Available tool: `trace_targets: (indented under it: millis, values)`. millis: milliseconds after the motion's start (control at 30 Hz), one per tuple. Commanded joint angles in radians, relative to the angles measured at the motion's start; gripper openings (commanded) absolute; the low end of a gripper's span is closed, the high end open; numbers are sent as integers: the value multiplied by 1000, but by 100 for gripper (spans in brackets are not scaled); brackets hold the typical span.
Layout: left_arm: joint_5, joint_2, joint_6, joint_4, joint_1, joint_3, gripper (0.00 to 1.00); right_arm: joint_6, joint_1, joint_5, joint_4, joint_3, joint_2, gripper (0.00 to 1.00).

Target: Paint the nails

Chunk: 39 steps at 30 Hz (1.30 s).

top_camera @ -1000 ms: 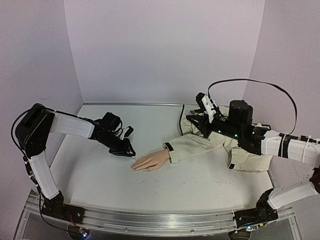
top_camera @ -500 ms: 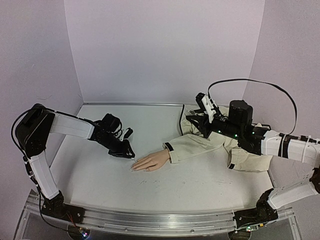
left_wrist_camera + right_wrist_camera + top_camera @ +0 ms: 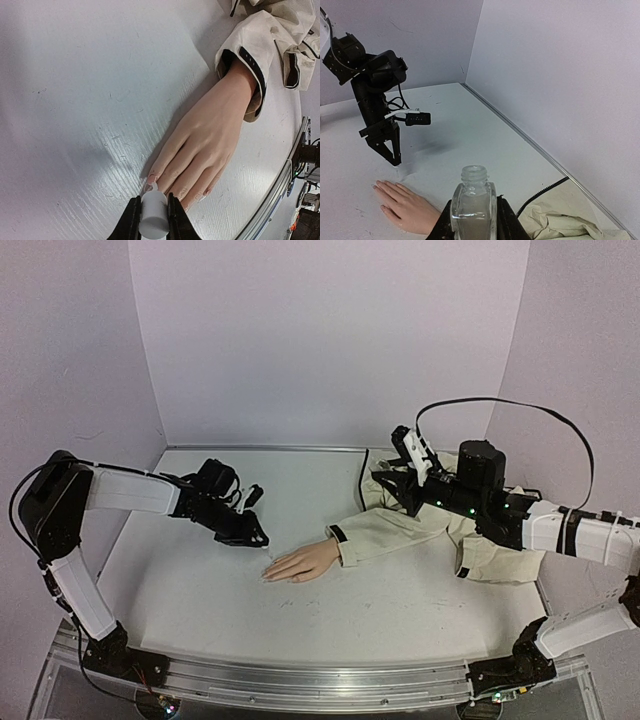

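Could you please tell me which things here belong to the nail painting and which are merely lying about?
Part of the job:
nails on the mannequin hand
white brush cap, held in the left gripper
open clear bottle, held in the right gripper

Just lying about:
beige sleeve
black cord beside it

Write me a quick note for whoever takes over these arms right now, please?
Left gripper: shut on the white brush cap, brush tip close to the nails of the mannequin hand, lying flat on the table.
Right gripper: shut on the open clear bottle, over the beige sleeve.
Done: cannot tell if any nail is coated.
Left: brush each nail, recap.
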State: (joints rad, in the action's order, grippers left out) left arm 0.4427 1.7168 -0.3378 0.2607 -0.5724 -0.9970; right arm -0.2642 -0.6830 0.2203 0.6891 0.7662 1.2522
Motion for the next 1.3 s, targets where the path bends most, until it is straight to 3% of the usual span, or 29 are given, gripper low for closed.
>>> trace_targets:
  millis: [0,1267]
  values:
    - [9,-15,2,-9,5,-36,0,11,3,13,82,45,-2,0]
    - [60,78,0,-29,5,-70,0,7,5,7,82,42,4,0]
